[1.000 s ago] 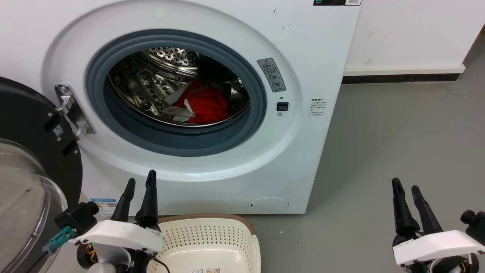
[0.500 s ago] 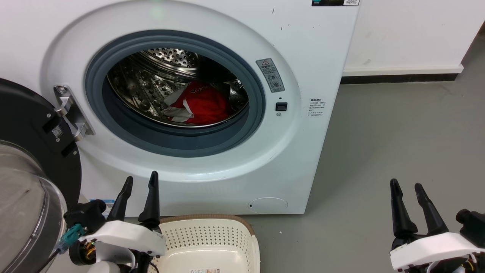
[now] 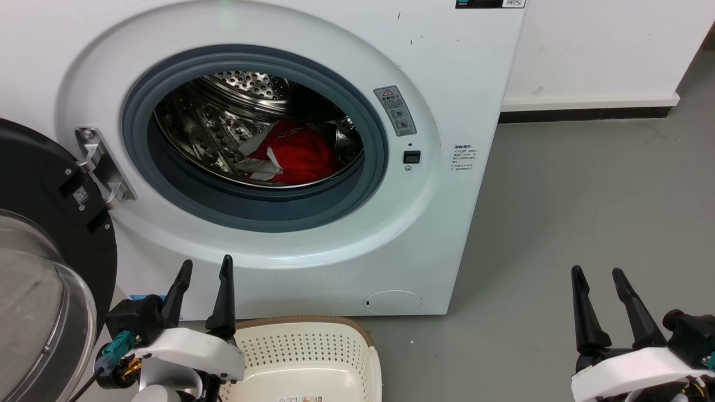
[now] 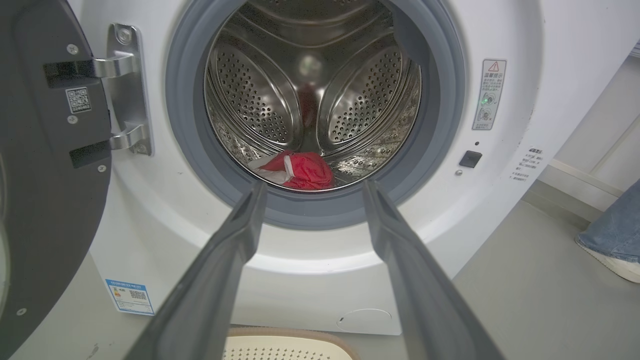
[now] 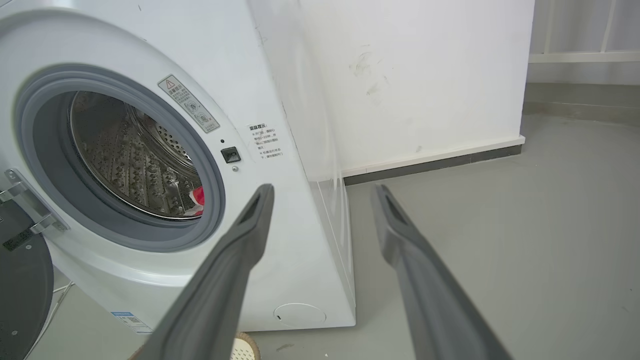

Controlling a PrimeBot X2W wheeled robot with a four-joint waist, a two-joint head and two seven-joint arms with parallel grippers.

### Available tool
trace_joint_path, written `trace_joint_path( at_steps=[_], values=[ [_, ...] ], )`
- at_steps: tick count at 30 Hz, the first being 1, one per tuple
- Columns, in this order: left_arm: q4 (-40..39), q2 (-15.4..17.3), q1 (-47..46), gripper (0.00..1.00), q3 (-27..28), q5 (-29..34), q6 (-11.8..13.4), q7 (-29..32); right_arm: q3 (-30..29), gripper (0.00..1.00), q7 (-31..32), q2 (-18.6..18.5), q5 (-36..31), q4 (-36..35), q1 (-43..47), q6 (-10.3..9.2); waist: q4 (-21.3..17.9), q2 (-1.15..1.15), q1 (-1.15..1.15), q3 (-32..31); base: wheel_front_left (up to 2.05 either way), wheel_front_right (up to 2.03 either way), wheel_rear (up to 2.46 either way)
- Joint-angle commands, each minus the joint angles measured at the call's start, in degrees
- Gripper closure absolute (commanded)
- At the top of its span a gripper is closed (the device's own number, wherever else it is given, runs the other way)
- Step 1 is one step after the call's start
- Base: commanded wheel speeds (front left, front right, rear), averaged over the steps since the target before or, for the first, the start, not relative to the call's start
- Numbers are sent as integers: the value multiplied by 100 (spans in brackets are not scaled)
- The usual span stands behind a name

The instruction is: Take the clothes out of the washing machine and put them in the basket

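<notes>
Clothes (image 3: 296, 153) lie low inside the washing machine (image 3: 447, 84), its door (image 3: 33, 184) swung open. Left gripper (image 3: 206, 261) and right gripper (image 3: 596, 271) hover low before it, fingers spread and empty, with the basket (image 3: 313, 346) on the floor (image 3: 586, 195) just beside the left one

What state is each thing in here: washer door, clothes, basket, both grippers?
Washing machine door, swung wide open.
Clothes, bunched at the bottom of the drum.
Basket, upright, nothing in the part that shows.
Left gripper, open, holding nothing.
Right gripper, open, holding nothing.
</notes>
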Motion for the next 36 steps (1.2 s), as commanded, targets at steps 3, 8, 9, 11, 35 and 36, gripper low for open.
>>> trace_joint_path(
  at_steps=[3,8,9,11,35,36],
  values=[
    [1,35,-111,0,11,225,26,-73,16,0,-58,-10,-247,-101,19,0,-10,0,0,10,0,0,0],
    [18,17,-96,0,26,474,48,-136,26,0,-96,-9,-487,-129,30,0,-19,0,0,19,0,0,0],
    [20,15,-91,0,26,527,50,-153,26,0,-100,-9,-533,-129,35,0,-21,0,0,18,0,0,0],
    [24,8,-80,0,34,613,54,-175,28,0,-116,-9,-612,-130,44,0,-26,0,0,21,0,0,0],
    [208,-129,-32,0,201,1575,-14,-439,147,0,-323,-7,-1508,-138,82,-1,-30,0,0,26,0,0,0],
    [212,-129,-33,0,206,1620,-19,-456,152,0,-311,-7,-1515,-121,88,-1,-30,0,0,26,0,0,0]
  ],
)
